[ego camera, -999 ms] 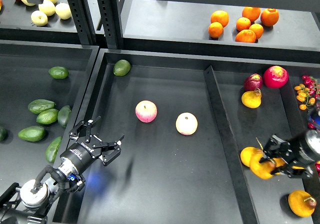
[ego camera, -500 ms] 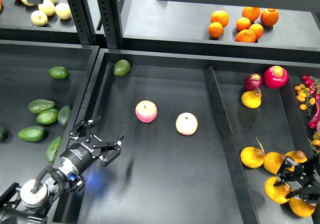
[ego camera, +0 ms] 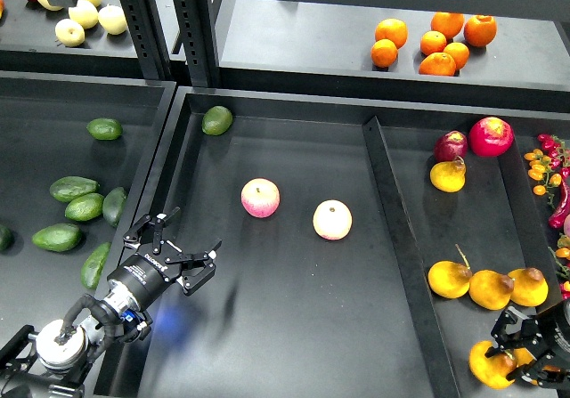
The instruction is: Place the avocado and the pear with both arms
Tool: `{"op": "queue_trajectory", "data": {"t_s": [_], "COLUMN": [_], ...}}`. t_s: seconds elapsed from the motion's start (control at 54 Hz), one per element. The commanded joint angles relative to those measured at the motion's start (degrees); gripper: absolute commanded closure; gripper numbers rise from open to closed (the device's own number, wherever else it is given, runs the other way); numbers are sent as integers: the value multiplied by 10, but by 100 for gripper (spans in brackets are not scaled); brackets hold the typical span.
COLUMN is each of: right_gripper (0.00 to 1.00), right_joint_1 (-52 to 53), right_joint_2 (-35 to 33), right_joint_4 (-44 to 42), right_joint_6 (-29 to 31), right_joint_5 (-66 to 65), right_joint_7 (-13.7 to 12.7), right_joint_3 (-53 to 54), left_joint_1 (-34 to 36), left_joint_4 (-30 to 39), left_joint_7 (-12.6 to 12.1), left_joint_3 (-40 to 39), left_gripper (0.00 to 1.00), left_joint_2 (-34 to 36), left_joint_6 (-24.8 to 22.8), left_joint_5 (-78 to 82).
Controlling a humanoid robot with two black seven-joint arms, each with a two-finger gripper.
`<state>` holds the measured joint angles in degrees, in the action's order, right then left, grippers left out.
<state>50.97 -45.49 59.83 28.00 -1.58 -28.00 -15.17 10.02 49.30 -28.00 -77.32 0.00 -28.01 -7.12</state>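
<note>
Several dark green avocados lie in the left tray (ego camera: pixel 27 162). The nearest, a long avocado (ego camera: pixel 93 265), lies by the tray wall just left of my left gripper (ego camera: pixel 191 231). That gripper is open and empty, hovering over the middle tray's front left corner. A shorter, rounder avocado (ego camera: pixel 216 119) lies at the middle tray's back left. My right gripper (ego camera: pixel 509 355) is at the bottom right, its fingers around a golden pear (ego camera: pixel 488 364) low over the right tray. Three more pears (ego camera: pixel 492 288) lie in a row just behind it.
Two pink-and-yellow apples (ego camera: pixel 260 198) (ego camera: pixel 332 220) lie in the middle tray (ego camera: pixel 294 327). A ridge (ego camera: pixel 401 264) divides the middle and right trays. A yellow pear (ego camera: pixel 448 175) and red fruits (ego camera: pixel 491 136) lie at the back right. Oranges (ego camera: pixel 436 42) sit on the shelf behind.
My right gripper has moved toward the front right corner, taking the pear with it, which uncovers the row of pears behind. The left arm has not moved.
</note>
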Motion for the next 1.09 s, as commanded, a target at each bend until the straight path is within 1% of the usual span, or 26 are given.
{"op": "queue_trajectory", "data": {"t_s": [0.0,0.222,0.833,1.036,1.073], "right_gripper": [79,78,70,65,62], "right_joint_1": [-9,-24,-42,-46,-46], "right_joint_2": [1,10,37,42,42], "right_joint_4": [-6,-16,-53,-66,-68], "right_joint_6": [0,0,0,0,0], "right_joint_5": [-1,-2,-10,-18,-24], "right_joint_7": [0,0,0,0,0], "right_joint_3": [2,18,35,35,36], "left_joint_1": [0,0,0,-1,-1], "left_joint_4": [0,-1,0,0,0], "left_joint_7": [0,0,0,0,0], "left_joint_3": [1,1,1,0,0], "left_gripper": [1,1,1,1,1], "left_joint_2": [0,0,0,0,0], "left_joint_6": [0,0,0,0,0], "left_joint_5": [0,0,0,0,0]}}
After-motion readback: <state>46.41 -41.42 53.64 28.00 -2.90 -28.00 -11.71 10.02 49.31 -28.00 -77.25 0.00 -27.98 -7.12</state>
